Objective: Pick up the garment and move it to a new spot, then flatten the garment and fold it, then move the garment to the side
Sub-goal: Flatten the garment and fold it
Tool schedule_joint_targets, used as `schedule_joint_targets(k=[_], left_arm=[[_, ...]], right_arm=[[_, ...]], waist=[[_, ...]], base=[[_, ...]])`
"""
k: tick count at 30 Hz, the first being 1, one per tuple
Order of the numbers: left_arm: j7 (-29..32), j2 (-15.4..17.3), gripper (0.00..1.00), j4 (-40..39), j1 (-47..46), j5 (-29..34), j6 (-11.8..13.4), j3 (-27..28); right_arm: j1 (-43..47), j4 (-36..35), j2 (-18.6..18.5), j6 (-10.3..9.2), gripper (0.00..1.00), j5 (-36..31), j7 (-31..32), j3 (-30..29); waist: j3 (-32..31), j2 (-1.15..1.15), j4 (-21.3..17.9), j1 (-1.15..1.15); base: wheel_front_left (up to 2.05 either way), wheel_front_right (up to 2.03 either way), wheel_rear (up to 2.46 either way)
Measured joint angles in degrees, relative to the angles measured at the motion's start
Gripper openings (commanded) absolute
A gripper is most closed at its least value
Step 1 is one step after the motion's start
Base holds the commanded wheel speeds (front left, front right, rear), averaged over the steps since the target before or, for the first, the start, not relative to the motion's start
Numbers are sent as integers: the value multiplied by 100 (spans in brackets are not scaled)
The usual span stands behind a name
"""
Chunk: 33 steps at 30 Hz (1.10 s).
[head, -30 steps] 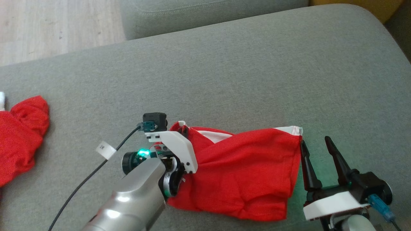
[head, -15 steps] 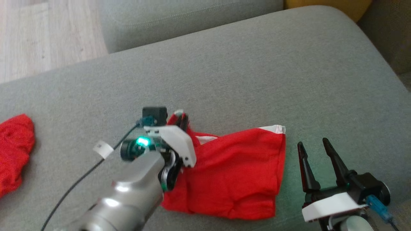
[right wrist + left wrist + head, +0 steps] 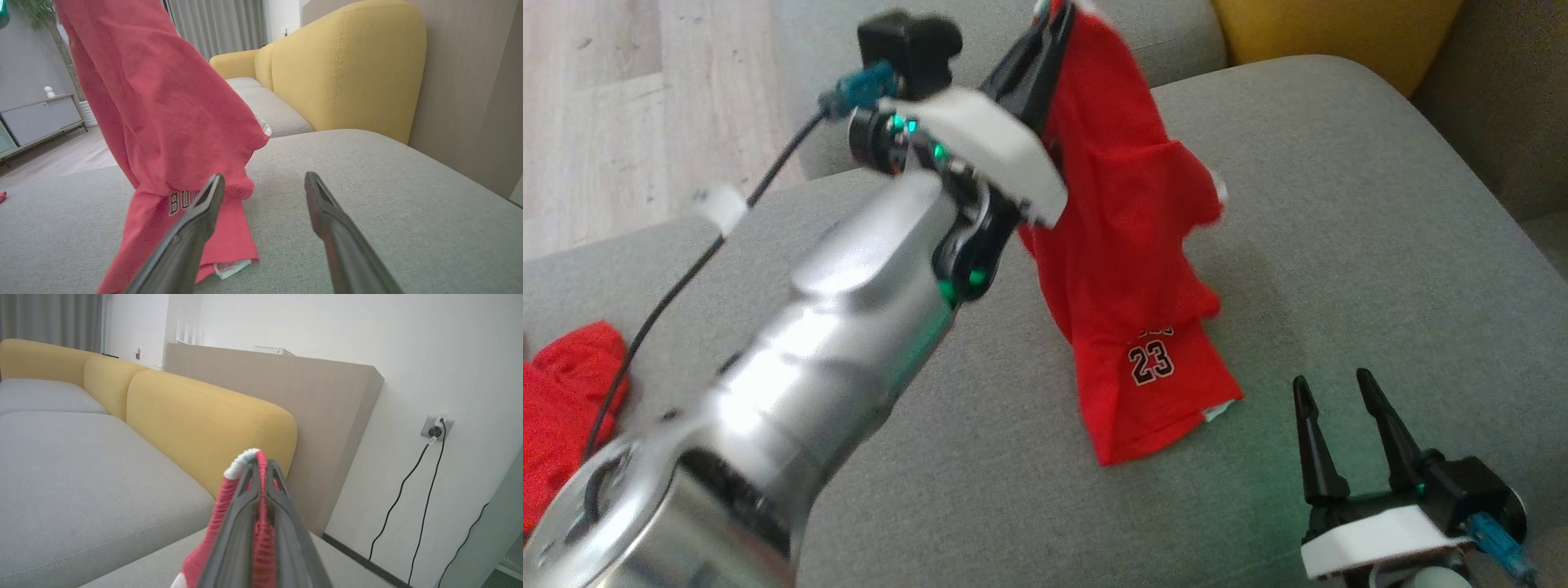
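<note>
— What is under you?
— A wide grey fabric sofa seat point(image 3: 1339, 204), with a mustard-yellow padded backrest point(image 3: 1331, 33) behind it.
— Where is the garment?
— The red sports shorts printed with a black "23" point(image 3: 1127, 245) hang in a long drape from my left gripper point(image 3: 1055, 12), which is raised above the seat. Their lower hem rests on the grey fabric.
— How firm is that hold?
— Those jaws are pressed together, pinching a red-and-white ribbed edge at the shorts' top.
— And your other side?
— My right gripper point(image 3: 1330, 384) sits low, near the hem on its right and apart from it, jaws spread wide.
— Anything smaller?
— A crumpled red cloth point(image 3: 564, 408) lies well off to my left, and a small white label point(image 3: 231, 267) peeks from under the hem.
</note>
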Motion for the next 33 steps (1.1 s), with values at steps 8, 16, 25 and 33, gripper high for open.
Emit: schedule_joint_targets(k=[8, 16, 25, 33], left_arm=[[-204, 644, 0, -1006, 2413, 185, 132, -809], [-586, 471, 0, -1128, 3602, 808, 305, -1204], [-609, 238, 100, -902, 3605, 1355, 307, -1298], [-614, 186, 89, -855, 3604, 1548, 328, -1046]], right_arm=[[62, -102, 1, 0, 100, 127, 0, -163], [-18, -120, 2, 0, 100, 94, 0, -209], [-82, -109, 1, 0, 100, 18, 0, -219], [-77, -88, 1, 0, 100, 18, 0, -180]], waist=[[154, 0, 280, 1], [428, 0, 695, 1], [381, 0, 861, 1], [316, 0, 779, 1]], base=[[0, 0, 0], [0, 0, 0], [0, 0, 0], [0, 0, 0]])
